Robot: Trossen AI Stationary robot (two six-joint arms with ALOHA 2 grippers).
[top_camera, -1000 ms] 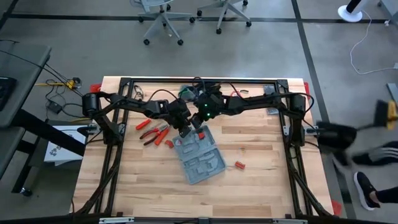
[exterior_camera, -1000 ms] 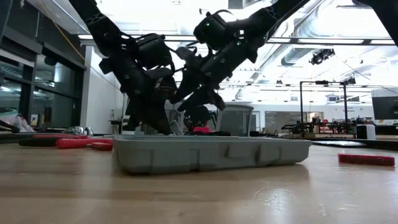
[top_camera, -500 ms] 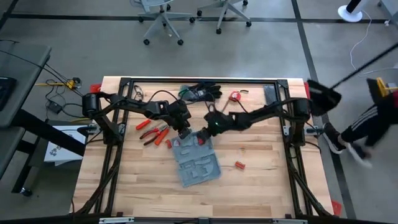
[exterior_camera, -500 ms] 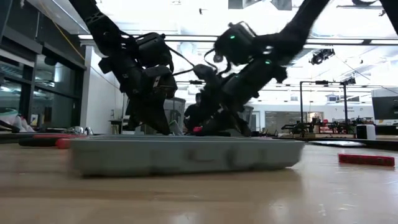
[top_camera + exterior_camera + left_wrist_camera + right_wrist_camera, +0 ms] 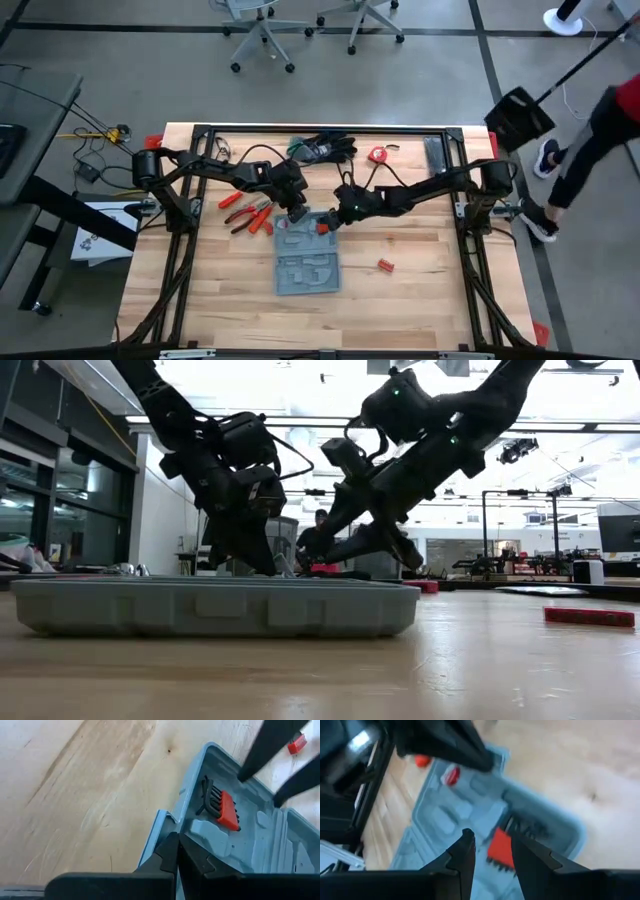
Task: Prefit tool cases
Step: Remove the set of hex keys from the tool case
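Grey-blue tool case (image 5: 307, 262) lies open and flat on the wooden table (image 5: 420, 290), nearest the front edge of anything in play, recesses facing up. At its far end sits a red bit holder (image 5: 226, 810) with dark bits, seated in or resting on a moulded recess; cannot tell which. Left gripper (image 5: 295, 213) is near the middle of the case's far edge, fingers closed together, pressing on or just beside the rim (image 5: 156, 840); no object seen between them. Right gripper (image 5: 330, 217) hovers over the far right end, fingers (image 5: 465, 851) partly apart, directly above the bit holder, nothing gripped. Judged step: steadying the case while fitting the bit holder. Next move likely needs the right gripper to press it home. Farther back: red-handled pliers (image 5: 247, 213), black-and-green gloves (image 5: 322, 146).
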